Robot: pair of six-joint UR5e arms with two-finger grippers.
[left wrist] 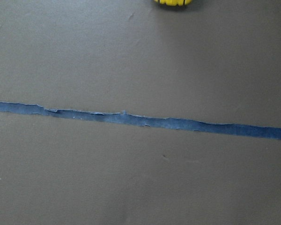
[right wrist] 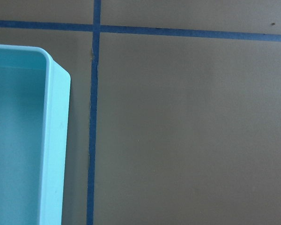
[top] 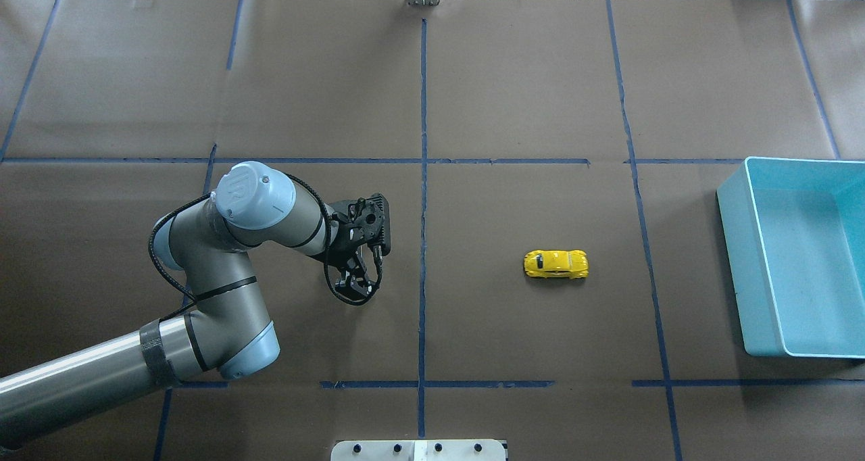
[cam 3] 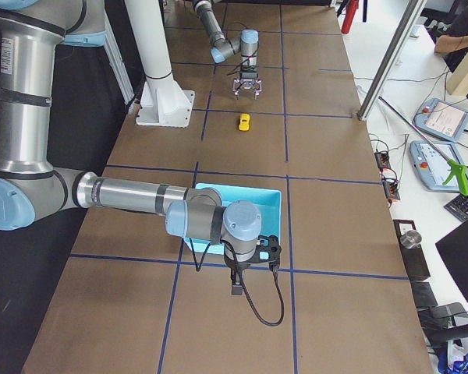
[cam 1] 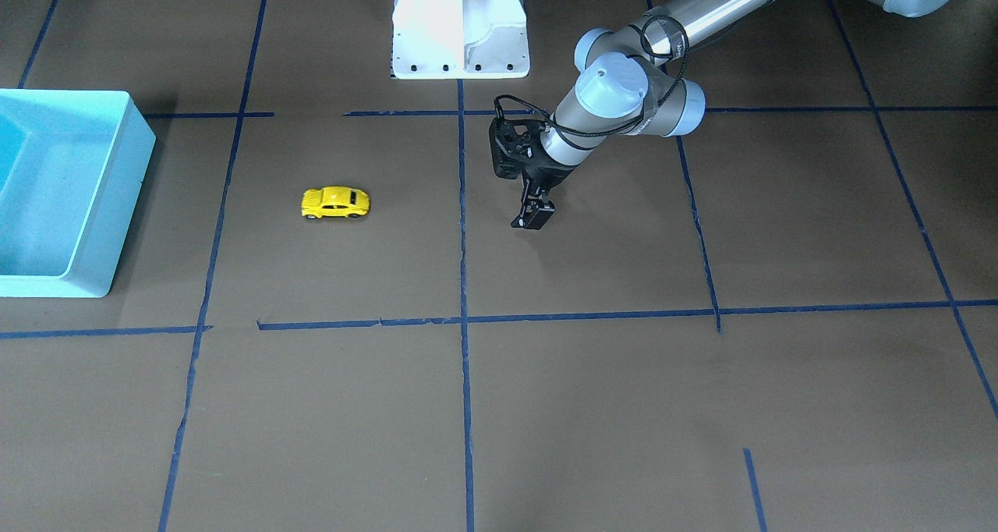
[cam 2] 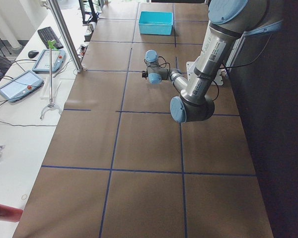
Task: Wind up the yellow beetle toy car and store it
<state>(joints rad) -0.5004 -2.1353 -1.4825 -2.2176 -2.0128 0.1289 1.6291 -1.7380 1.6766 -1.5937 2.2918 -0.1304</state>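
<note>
The yellow beetle toy car stands on its wheels on the brown table, alone; it also shows in the overhead view, in the exterior right view, and as a sliver at the top edge of the left wrist view. My left gripper points down at the table well short of the car, open and empty. The turquoise bin is empty. My right gripper hangs just outside the bin's corner; I cannot tell whether it is open or shut.
The white robot base stands at the table's robot-side edge. Blue tape lines grid the brown paper. A metal post and operator tablets stand beside the table.
</note>
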